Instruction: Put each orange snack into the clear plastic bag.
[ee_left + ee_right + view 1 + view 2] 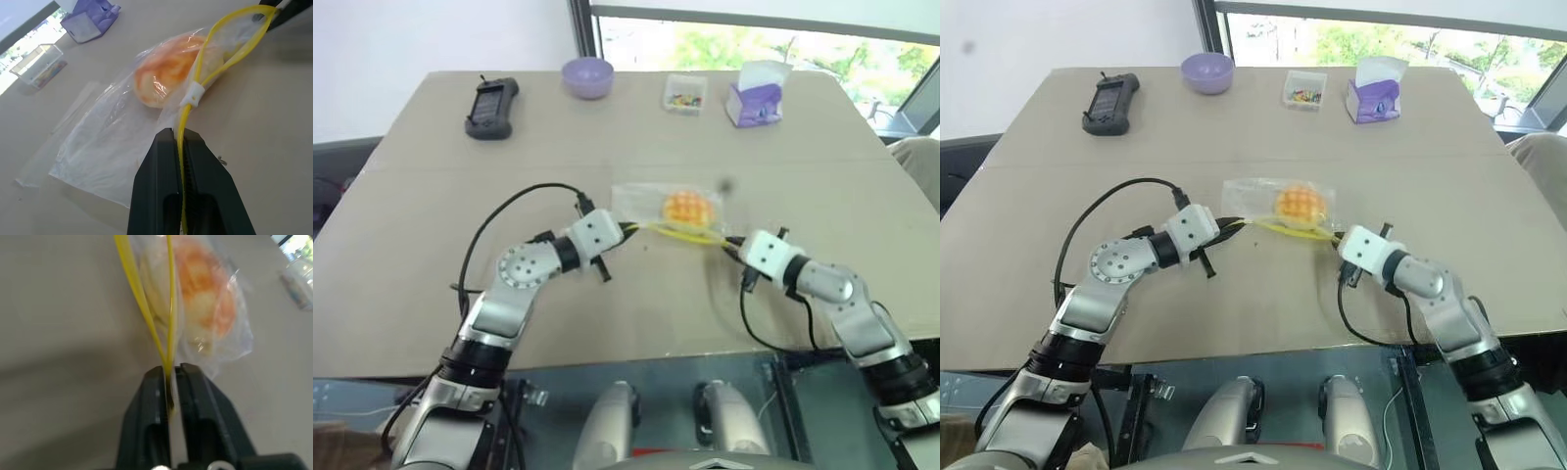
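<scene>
**Bun inside the bag, both grippers on its yellow strip**

A round golden-orange bun with a criss-cross top [690,207] sits inside a crinkly clear plastic zip bag [105,147] lying mid-table on a beige tabletop [431,225]. The left gripper [181,147] pinches one end of the bag's yellow strip [222,63]; the right gripper [169,374] holds the opposite end between narrow fingers. The bag's mouth gapes between them.

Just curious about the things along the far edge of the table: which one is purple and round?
The purple bowl, between the black handheld device and the small clear box. The tissue pack is purple too, but boxy.
</scene>
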Available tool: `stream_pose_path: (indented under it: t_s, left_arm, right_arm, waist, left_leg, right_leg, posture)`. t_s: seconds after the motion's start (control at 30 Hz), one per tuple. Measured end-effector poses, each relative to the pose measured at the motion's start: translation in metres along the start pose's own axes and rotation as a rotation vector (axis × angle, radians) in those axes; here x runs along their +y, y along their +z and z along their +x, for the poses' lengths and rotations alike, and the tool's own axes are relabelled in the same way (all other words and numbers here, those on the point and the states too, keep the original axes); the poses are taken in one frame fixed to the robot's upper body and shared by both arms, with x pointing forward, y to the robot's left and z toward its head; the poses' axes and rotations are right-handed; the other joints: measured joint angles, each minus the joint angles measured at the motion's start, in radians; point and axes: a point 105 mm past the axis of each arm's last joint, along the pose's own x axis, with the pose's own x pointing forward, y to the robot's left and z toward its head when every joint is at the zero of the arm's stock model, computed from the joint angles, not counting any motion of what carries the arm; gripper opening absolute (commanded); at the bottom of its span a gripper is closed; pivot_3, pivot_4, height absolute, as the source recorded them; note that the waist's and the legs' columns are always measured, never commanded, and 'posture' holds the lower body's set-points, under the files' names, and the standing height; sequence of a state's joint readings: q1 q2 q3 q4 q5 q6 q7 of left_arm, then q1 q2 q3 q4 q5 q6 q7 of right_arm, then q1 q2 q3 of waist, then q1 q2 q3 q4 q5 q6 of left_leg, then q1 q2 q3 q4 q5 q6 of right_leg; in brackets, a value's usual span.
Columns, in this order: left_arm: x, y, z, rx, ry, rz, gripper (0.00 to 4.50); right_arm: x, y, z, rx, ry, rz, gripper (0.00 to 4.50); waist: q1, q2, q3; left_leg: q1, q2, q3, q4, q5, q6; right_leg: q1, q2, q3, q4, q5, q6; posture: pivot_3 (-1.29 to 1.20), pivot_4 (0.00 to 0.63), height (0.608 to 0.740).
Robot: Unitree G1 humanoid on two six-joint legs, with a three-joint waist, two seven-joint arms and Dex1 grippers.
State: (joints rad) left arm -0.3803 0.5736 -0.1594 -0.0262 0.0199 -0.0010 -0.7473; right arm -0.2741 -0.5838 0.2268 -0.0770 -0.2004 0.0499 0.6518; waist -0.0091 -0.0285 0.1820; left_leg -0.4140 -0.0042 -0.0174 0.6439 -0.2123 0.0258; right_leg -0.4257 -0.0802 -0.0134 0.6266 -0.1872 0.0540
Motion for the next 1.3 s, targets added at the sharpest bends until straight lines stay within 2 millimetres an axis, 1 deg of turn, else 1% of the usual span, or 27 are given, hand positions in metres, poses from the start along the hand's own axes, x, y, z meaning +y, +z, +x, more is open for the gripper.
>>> stream_pose_path:
  t_s: [0.03,0.07,0.1,0.13,0.2,0.23,0.27,0.33,0.37,0.43,0.47,0.5,0.53,0.63,0.73,0.83,0.87,0.93,1.3]
  left_arm:
    - [0.0,0.0,0.0,0.001,0.004,0.013,0.0]
    - [0.001,0.0,0.0,0.002,0.012,0.038,0.0]
    - [0.001,0.0,0.0,-0.002,0.017,0.06,0.0]
    - [0.0,-0.001,0.001,-0.001,0.018,0.069,0.0]
    - [0.0,-0.005,0.001,0.001,0.021,0.091,0.0]
    - [0.0,-0.007,0.001,-0.001,0.025,0.103,0.0]
    - [0.0,-0.007,0.001,-0.004,0.027,0.105,0.0]
    - [0.0,-0.006,0.001,-0.019,0.034,0.127,0.0]
    - [0.001,-0.005,0.002,-0.032,0.036,0.14,0.0]
    - [0.001,-0.003,0.005,-0.047,0.038,0.143,0.0]
    - [0.001,-0.003,0.005,-0.05,0.039,0.142,0.0]
    - [0.002,-0.002,0.006,-0.056,0.039,0.13,0.0]
    - [0.003,0.002,0.008,-0.076,0.043,0.123,0.0]
    - [0.004,0.002,0.009,-0.079,0.042,0.096,0.0]
    - [0.002,0.005,0.012,-0.092,0.035,0.056,0.0]
    - [0.004,0.008,0.013,-0.097,0.037,0.05,0.0]
    - [0.004,0.008,0.013,-0.094,0.037,0.044,0.0]
    - [0.004,0.007,0.014,-0.092,0.037,0.04,0.0]
    - [0.003,0.006,0.015,-0.084,0.032,0.027,0.0]
  right_arm:
    - [0.001,-0.001,-0.001,0.002,0.001,0.009,2.16]
    - [-0.001,0.0,-0.005,-0.005,-0.009,0.016,2.73]
    - [-0.005,0.004,-0.009,-0.022,-0.023,0.023,2.82]
    - [-0.007,0.007,-0.011,-0.035,-0.031,0.024,3.54]
    - [-0.012,0.021,-0.016,-0.085,-0.029,0.012,3.54]
    - [-0.013,0.033,-0.018,-0.126,-0.017,-0.011,3.54]
    - [-0.013,0.04,-0.018,-0.147,-0.014,-0.024,3.54]
    - [-0.016,0.059,-0.016,-0.202,-0.012,-0.068,3.54]
    - [-0.018,0.073,-0.012,-0.243,-0.015,-0.102,3.54]
    - [-0.018,0.091,-0.004,-0.289,-0.006,-0.151,3.54]
    - [-0.018,0.094,-0.002,-0.295,-0.004,-0.161,3.54]
    - [-0.015,0.104,0.009,-0.311,0.013,-0.192,3.54]
    - [-0.009,0.107,0.014,-0.319,0.032,-0.201,3.54]
    - [-0.005,0.106,0.026,-0.307,0.058,-0.232,3.54]
    - [-0.002,0.121,0.04,-0.342,0.077,-0.287,3.54]
    - [-0.001,0.127,0.048,-0.353,0.074,-0.293,2.73]
    - [-0.001,0.126,0.052,-0.349,0.071,-0.292,2.18]
    - [0.0,0.123,0.056,-0.338,0.072,-0.291,1.49]
    - [-0.004,0.123,0.058,-0.331,0.04,-0.355,1.49]
  waist:
    - [0.0,0.0,0.0]
    - [0.0,0.0,0.0]
    - [-0.001,0.0,0.0]
    - [-0.001,0.0,0.0]
    - [-0.002,0.0,0.0]
    - [-0.002,0.0,0.0]
    - [-0.002,0.0,0.0]
    - [-0.003,0.0,0.0]
    - [-0.003,0.0,0.0]
    - [-0.002,0.0,0.0]
    - [-0.001,0.0,0.0]
    - [-0.001,0.0,0.0]
    - [0.003,0.0,0.0]
    - [0.002,0.0,0.0]
    - [-0.004,0.0,0.0]
    - [-0.003,0.0,0.0]
    - [-0.002,0.0,0.0]
    - [-0.001,0.0,0.0]
    - [-0.003,0.0,0.0]
  left_leg:
    - [0.0,0.0,0.0,0.0,0.0,0.0]
    - [0.0,0.0,0.0,0.0,0.0,0.0]
    - [0.0,0.0,0.0,0.0,0.0,0.0]
    - [0.0,0.0,0.0,0.0,0.0,0.0]
    - [0.0,0.001,0.0,0.0,0.0,0.0]
    - [0.0,0.001,0.0,0.0,0.0,0.0]
    - [0.0,0.001,0.0,0.0,0.0,0.0]
    - [0.0,0.001,0.0,0.001,0.0,0.0]
    - [0.0,0.001,0.0,0.001,0.0,0.0]
    - [0.0,0.001,0.0,0.001,0.0,0.0]
    - [0.0,0.001,-0.001,0.001,0.0,0.0]
    - [-0.001,0.001,-0.001,0.002,0.0,0.0]
    - [-0.001,0.0,-0.002,0.002,0.0,0.0]
    - [-0.002,0.0,-0.001,0.003,-0.001,0.001]
    - [-0.001,0.001,-0.002,0.003,-0.001,0.001]
    - [-0.001,0.001,-0.002,0.003,-0.001,0.001]
    - [-0.001,0.001,-0.002,0.003,-0.001,0.001]
    - [-0.002,0.0,-0.002,0.003,-0.001,0.001]
    - [-0.001,0.0,-0.002,0.003,-0.001,0.001]
  right_leg:
    - [0.0,0.0,0.0,0.0,0.0,0.0]
    - [0.0,0.0,0.0,0.0,0.0,0.0]
    - [0.0,0.0,0.0,0.0,0.0,0.0]
    - [0.0,0.0,0.0,0.0,0.0,0.0]
    - [0.0,0.001,0.0,0.0,0.0,0.0]
    - [0.0,0.001,0.0,0.0,0.0,0.0]
    - [0.0,0.001,0.0,0.0,0.0,0.0]
    - [0.0,0.001,0.0,0.0,0.0,0.0]
    - [0.0,0.001,0.0,0.0,0.0,0.0]
    - [0.0,0.001,0.0,0.0,0.0,0.0]
    - [0.0,0.001,-0.001,0.0,0.0,0.0]
    - [0.0,0.001,-0.001,0.0,0.0,0.0]
    - [0.0,0.001,-0.001,0.0,0.0,0.0]
    - [0.0,0.0,-0.001,0.0,0.0,0.0]
    - [0.0,0.001,-0.002,0.0,0.0,0.0]
    - [0.0,0.002,-0.002,0.001,0.0,0.0]
    - [0.0,0.001,-0.002,0.001,0.0,0.0]
    - [0.0,0.001,-0.002,0.001,0.0,0.0]
    - [0.0,0.001,-0.002,0.001,0.0,0.0]
  posture:
    - [0.0,0.15,0.74]
    - [0.0,0.15,0.74]
    - [0.0,0.15,0.74]
    - [0.0,0.15,0.74]
    - [0.0,0.15,0.74]
    - [0.0,0.15,0.74]
    - [0.0,0.15,0.74]
    - [0.0,0.15,0.74]
    - [0.0,0.15,0.74]
    - [0.0,0.15,0.74]
    - [0.0,0.15,0.74]
    - [0.0,0.15,0.74]
    - [0.0,0.15,0.74]
    - [0.0,0.15,0.74]
    - [0.0,0.15,0.74]
    - [0.0,0.15,0.74]
    - [0.0,0.15,0.74]
    - [0.0,0.15,0.74]
    - [0.0,0.15,0.74]
